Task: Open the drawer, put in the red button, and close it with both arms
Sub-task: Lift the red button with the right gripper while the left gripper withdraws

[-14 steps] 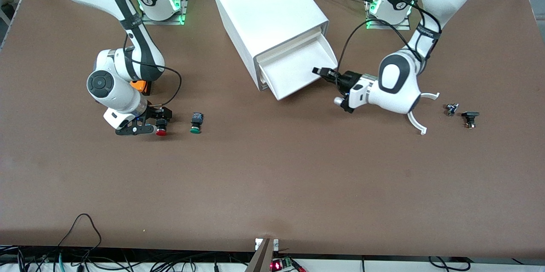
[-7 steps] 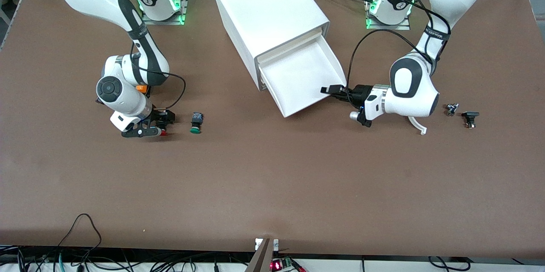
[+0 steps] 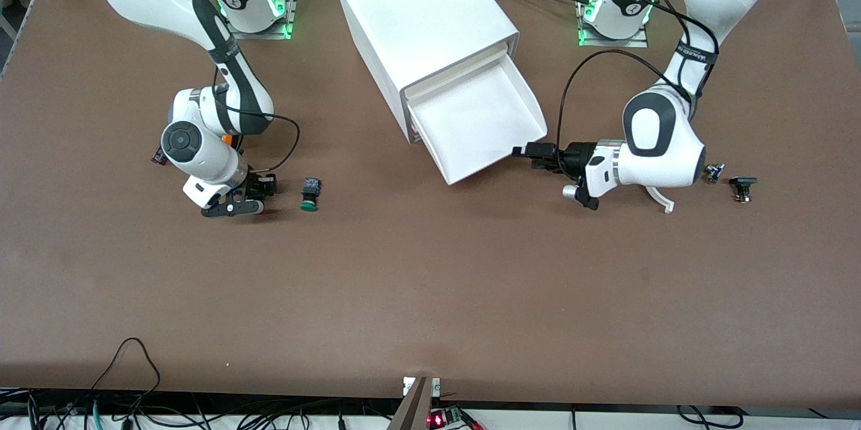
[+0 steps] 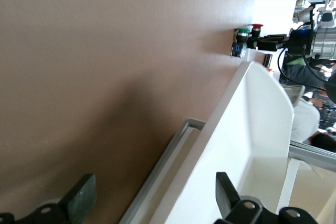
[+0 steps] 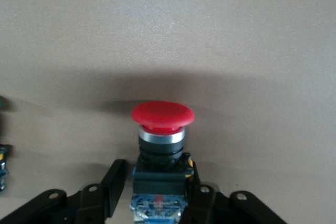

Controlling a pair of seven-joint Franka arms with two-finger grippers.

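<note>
Low over the table, right gripper (image 5: pixel 160 200) pinched red button (image 5: pixel 162 116) by its body; left gripper (image 4: pixel 152 205) stood spread at drawer (image 3: pixel 481 127). Shallow grip risked slipping on lift.

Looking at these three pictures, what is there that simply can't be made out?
- Front view: the red button is hidden under the right pincer.
- Right wrist view: the red button shows, but its lower body is cut off by the edge.
- Front view: the two small black parts at the left arm's end of the table are too small to name.
- Left wrist view: the drawer runs off the edge; its inside is mostly unseen.
</note>
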